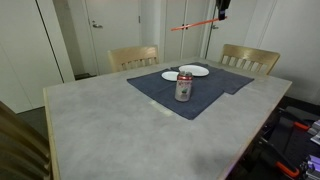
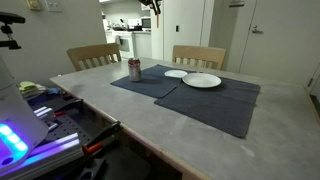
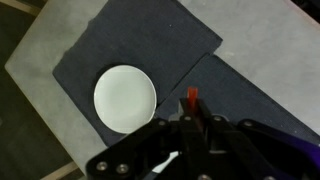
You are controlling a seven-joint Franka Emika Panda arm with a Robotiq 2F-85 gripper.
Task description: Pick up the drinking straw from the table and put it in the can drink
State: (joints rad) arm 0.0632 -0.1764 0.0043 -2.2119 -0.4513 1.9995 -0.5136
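My gripper [image 1: 222, 10] hangs high above the far side of the table [image 1: 100, 120] and is shut on the red drinking straw [image 1: 192, 24], which sticks out sideways from the jaws. In the wrist view the straw's red tip [image 3: 191, 97] shows between the closed fingers [image 3: 190, 118]. The straw also shows at the top of an exterior view [image 2: 156, 12]. The red and silver can drink [image 1: 184, 86] stands upright on the dark blue mat, far below the gripper and nearer the camera. It also shows in an exterior view [image 2: 134, 70].
Two white plates [image 1: 194, 71] [image 1: 170, 75] lie on the dark blue mats [image 1: 215, 95] behind the can. One plate [image 3: 125, 98] lies below the gripper in the wrist view. Two wooden chairs [image 1: 133, 57] [image 1: 250, 58] stand at the far edge.
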